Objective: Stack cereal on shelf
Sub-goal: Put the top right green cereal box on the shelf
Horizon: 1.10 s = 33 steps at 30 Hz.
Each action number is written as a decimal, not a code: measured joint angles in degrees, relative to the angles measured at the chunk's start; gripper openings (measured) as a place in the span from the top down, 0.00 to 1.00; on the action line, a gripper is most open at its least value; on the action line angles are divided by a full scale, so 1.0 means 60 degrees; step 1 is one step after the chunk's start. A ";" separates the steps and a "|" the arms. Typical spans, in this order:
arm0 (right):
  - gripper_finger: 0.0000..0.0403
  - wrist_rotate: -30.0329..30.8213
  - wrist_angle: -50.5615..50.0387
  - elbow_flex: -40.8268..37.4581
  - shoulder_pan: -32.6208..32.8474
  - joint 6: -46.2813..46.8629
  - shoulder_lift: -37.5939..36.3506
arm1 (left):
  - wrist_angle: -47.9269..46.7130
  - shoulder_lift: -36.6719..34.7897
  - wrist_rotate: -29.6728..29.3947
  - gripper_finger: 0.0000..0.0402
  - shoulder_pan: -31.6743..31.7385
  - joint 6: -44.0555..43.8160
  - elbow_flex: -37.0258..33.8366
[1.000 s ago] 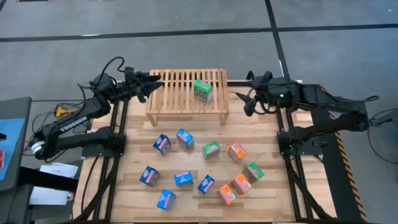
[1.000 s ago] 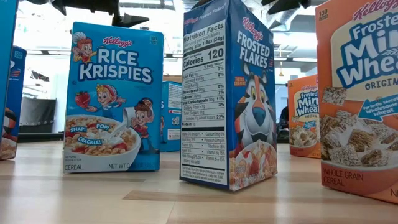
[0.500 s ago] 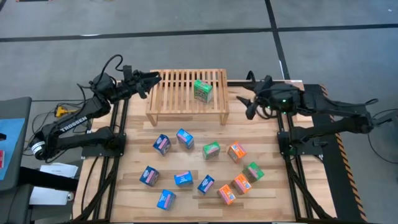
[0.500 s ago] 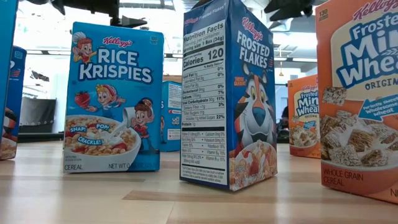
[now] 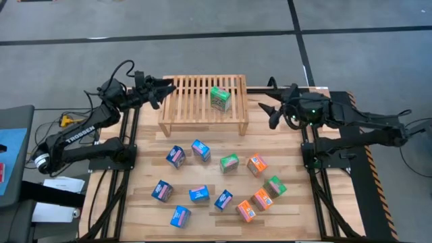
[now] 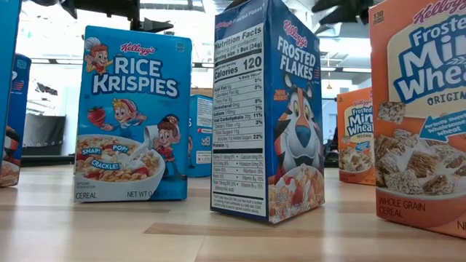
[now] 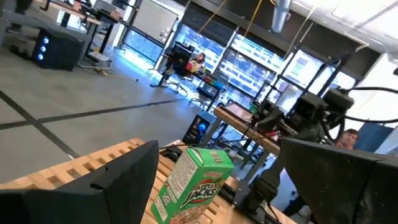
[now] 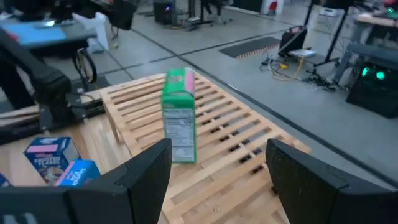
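Shelf [image 5: 202, 101] sits at the far middle of the table [image 5: 283, 162], slatted top facing up. One green cereal box [image 5: 219, 98] stands upright on the slats, toward the shelf's right end; nothing else on top.

Left gripper [image 5: 165, 86] hovers off the shelf's far-left corner, fingers spread wide, nothing between them. In the left wrist view the green box [image 7: 193, 183] shows between the two dark fingers [image 7: 118, 180] but farther off, no contact.

Right gripper [image 5: 265, 106] hangs just beside the shelf's right end, clear of it. Fingers spread, empty. In the right wrist view its fingers [image 8: 146, 174] frame the green box [image 8: 179, 116] standing on the slats [image 8: 217, 130], well ahead of the tips.

Remaining cereal is loose on the table in front of the shelf: blue boxes [image 5: 175, 156] mostly on the left and middle, a green one [image 5: 229, 163] and an orange one [image 5: 256, 164] near centre-right, then another green [image 5: 275, 186] and two orange [image 5: 246, 210] at the right front. All apart from the shelf and from both grippers.

Low view is filled by nearby boxes: a Rice Krispies box [image 6: 135, 116], a Frosted Flakes box [image 6: 266, 109], and an orange Mini-Wheats box [image 6: 422, 109], all upright.
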 joint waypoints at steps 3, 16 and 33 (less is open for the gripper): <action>0.29 0.0125 0.0374 -0.0612 -0.0016 0.0602 -0.0261 | 0.0004 0.0000 0.0183 0.19 0.0108 0.0121 0.0002; 0.29 -0.0236 0.2134 -0.1037 -0.0114 0.0130 0.1775 | 0.0003 0.0407 0.1158 0.19 0.0308 0.0118 0.0003; 0.15 -0.0387 0.2727 -0.0903 -0.0220 0.0845 0.2090 | 0.0252 0.0437 0.1417 0.19 0.0803 0.0111 0.0003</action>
